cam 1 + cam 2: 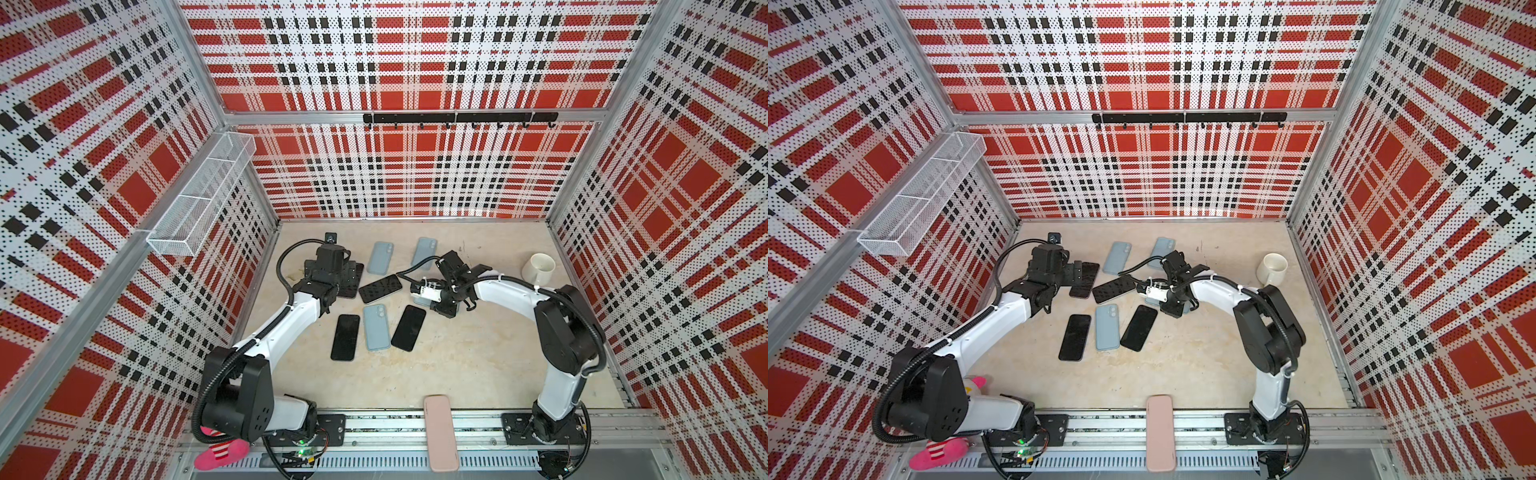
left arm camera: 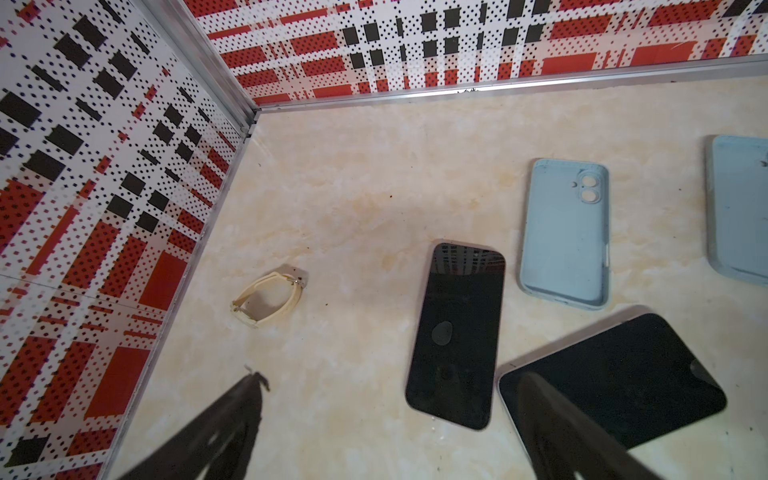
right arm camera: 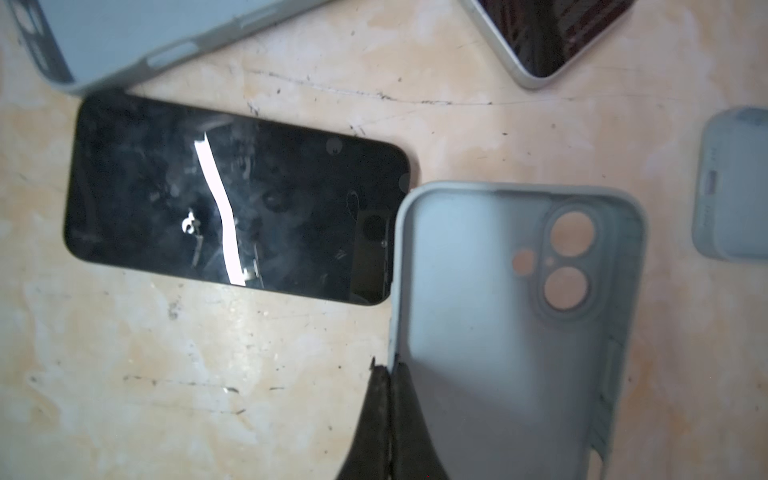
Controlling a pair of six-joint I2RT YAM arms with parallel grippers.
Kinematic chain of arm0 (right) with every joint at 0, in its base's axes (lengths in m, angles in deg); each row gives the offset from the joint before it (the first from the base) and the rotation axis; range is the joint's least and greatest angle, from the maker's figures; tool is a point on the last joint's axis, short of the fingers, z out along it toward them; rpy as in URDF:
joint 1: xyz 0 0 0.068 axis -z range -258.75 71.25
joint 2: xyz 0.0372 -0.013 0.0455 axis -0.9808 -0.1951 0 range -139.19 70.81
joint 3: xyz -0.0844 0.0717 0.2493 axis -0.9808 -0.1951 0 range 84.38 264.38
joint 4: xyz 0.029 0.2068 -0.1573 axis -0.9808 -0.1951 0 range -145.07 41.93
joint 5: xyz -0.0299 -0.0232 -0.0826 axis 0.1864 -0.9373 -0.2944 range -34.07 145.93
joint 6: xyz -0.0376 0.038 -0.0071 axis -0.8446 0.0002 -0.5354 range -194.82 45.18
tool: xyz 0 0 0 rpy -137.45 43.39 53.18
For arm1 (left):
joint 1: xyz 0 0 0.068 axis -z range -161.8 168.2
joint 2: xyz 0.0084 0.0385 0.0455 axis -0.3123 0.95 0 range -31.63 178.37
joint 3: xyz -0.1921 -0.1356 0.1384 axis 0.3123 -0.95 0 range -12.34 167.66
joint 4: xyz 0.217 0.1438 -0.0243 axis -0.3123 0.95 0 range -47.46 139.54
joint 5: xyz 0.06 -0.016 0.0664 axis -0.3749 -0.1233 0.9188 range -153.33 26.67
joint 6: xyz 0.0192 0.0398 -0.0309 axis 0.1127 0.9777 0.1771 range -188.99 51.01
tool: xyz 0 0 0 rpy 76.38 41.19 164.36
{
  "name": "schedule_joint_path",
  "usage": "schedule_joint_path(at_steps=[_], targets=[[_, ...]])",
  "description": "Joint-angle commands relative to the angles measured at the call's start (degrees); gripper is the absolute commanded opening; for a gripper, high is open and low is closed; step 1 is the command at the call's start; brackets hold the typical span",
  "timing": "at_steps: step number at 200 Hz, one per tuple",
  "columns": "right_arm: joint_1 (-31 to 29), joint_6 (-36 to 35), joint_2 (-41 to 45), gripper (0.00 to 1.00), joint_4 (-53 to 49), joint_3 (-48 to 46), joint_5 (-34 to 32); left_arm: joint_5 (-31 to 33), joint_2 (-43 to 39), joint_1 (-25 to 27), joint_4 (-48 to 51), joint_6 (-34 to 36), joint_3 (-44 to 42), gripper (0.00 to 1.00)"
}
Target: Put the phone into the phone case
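Note:
In the right wrist view my right gripper [image 3: 390, 370] is shut on the side wall of a light blue phone case [image 3: 498, 311], which hangs inside-up just over the floor. A black phone [image 3: 232, 199] lies screen-up beside the case's top end. In both top views the right gripper [image 1: 446, 309] hides most of that case. My left gripper [image 2: 395, 386] is open above the floor with nothing between its fingers. One finger [image 2: 540, 399] overlaps a dark phone [image 2: 615, 374], and another phone [image 2: 457, 332] lies just ahead.
More black phones [image 1: 345, 336] [image 1: 380, 288] and blue cases [image 1: 381, 257] [image 1: 376, 327] are scattered mid-floor. A white mug [image 1: 538, 268] lies at the right, and a cream strap [image 2: 266, 301] near the left wall. A pink case [image 1: 441, 432] rests on the front rail.

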Motion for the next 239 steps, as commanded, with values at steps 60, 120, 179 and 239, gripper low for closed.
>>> schedule_joint_path(at_steps=[60, 120, 179, 239], targets=[[0.61, -19.32, -11.60, 0.00, -11.60, 11.80, -0.57, -1.16, -0.23, -0.21, -0.62, 0.67, 1.03, 0.98], [0.92, -20.99, -14.15, 0.00, -11.55, 16.15, -1.95, -1.20, 0.32, -0.24, -0.39, 0.67, 1.13, 0.98], [1.53, -19.34, -11.34, 0.65, -9.31, 17.46, -3.03, -1.63, 0.89, -0.16, -0.08, 1.19, 1.22, 0.98], [2.08, 4.71, 6.03, 0.80, 11.05, 4.12, -2.25, -3.85, 1.29, 0.84, 2.40, 2.36, 2.00, 0.98]])
